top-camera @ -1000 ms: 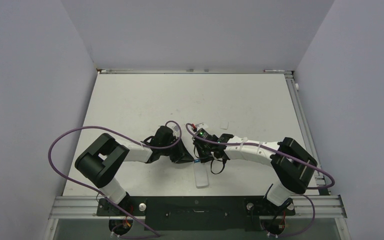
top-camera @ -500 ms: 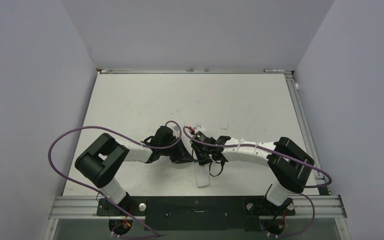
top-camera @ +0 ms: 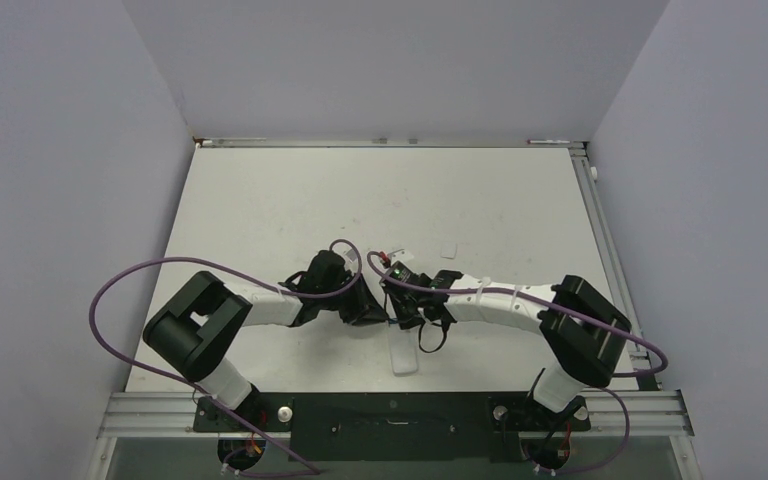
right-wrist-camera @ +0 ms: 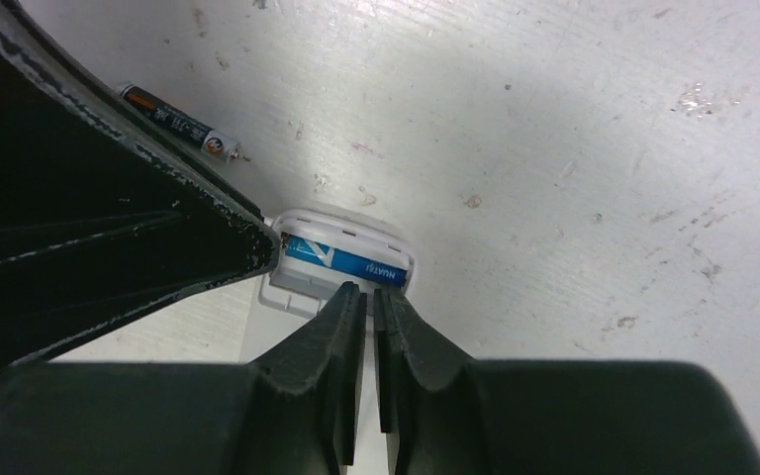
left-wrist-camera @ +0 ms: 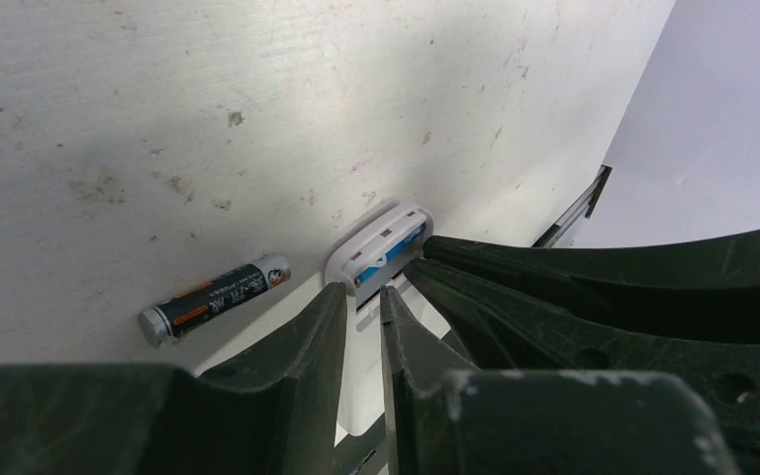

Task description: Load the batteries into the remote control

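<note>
While both claws crowd the remote (top-camera: pixel 403 358) at its open end, room there is tight. Blue battery (right-wrist-camera: pixel 346 263) sits in the compartment, along the end rim. Right claw (right-wrist-camera: pixel 368 290): tips slightly apart at the compartment edge. Left claw (left-wrist-camera: pixel 363 294): slit showing, can't tell if gripping. Dark battery (left-wrist-camera: pixel 213 300) lies loose on the surface (top-camera: pixel 290 200), near the remote, not touching.

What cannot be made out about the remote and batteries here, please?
Left wrist: most of the white rectangular remote control, behind the left gripper.
Right wrist: rest of the battery compartment, covered by the right gripper.
Top view: blue cylindrical battery and dark grey battery, hidden beneath both grippers.
</note>
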`<act>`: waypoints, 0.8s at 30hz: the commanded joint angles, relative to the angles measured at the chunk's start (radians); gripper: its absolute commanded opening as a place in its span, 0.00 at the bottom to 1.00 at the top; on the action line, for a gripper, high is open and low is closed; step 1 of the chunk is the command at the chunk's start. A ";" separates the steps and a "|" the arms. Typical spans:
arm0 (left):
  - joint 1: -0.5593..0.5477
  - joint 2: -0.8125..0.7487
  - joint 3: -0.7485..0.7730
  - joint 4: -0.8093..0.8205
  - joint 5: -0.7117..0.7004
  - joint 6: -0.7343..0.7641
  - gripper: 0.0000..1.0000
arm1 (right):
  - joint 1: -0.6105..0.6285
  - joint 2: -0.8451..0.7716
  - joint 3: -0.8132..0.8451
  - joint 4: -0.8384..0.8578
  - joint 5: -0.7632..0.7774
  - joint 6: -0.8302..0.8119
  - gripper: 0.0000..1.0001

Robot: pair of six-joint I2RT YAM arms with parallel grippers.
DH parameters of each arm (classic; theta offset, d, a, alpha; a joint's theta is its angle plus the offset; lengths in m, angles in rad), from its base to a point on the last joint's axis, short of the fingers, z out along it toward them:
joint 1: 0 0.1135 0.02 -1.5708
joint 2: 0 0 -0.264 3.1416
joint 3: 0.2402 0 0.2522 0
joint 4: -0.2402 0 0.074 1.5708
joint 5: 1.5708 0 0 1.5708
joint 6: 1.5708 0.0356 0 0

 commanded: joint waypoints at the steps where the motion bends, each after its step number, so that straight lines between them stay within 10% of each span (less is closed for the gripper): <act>1: -0.007 -0.046 0.015 -0.002 -0.003 0.011 0.18 | 0.000 -0.098 0.056 -0.028 0.061 0.005 0.12; 9: -0.009 -0.101 0.021 -0.067 -0.009 0.026 0.34 | -0.007 -0.170 0.005 -0.081 0.117 -0.027 0.22; 24: -0.068 -0.248 -0.076 -0.166 -0.101 -0.008 0.35 | 0.094 -0.272 -0.285 0.049 0.018 0.114 0.09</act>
